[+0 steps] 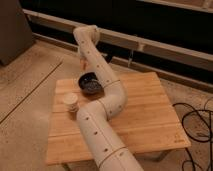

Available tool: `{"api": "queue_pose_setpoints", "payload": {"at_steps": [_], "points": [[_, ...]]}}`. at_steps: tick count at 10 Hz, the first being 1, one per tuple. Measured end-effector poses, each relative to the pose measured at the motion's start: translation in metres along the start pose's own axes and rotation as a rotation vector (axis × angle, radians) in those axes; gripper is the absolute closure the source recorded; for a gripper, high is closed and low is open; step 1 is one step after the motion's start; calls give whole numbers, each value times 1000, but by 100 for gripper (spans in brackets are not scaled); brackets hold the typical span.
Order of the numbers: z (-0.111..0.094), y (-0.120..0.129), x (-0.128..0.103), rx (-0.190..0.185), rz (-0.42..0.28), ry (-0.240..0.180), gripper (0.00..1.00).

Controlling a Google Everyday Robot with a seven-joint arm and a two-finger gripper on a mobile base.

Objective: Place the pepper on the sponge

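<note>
My white arm rises from the bottom of the camera view, bends over the wooden table (145, 115) and reaches up to its far left. At its end the gripper (83, 63) hangs by the table's back edge, above the surface. It is shut on the pepper (83, 64), which shows as a small orange-red bit beside the arm. The sponge is hidden; I cannot tell where it lies.
A dark round bowl-like thing (90, 84) sits on the table's back left, partly behind the arm. A pale cup (70, 101) stands to its front left. Black cables (197, 125) lie on the floor at the right. A wall ledge runs behind the table.
</note>
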Motion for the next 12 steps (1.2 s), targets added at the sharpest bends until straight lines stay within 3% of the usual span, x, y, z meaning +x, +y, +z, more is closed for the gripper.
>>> {"api": "queue_pose_setpoints", "payload": {"at_steps": [2,6,7,12], "points": [[-4,-18,-2,25,29,-1,100],[-15,-20,8,83,-8,-16,100],[-23,-21,5,78,-4,-37,100],[-23,-21,3,77,-2,-37,100]]}}
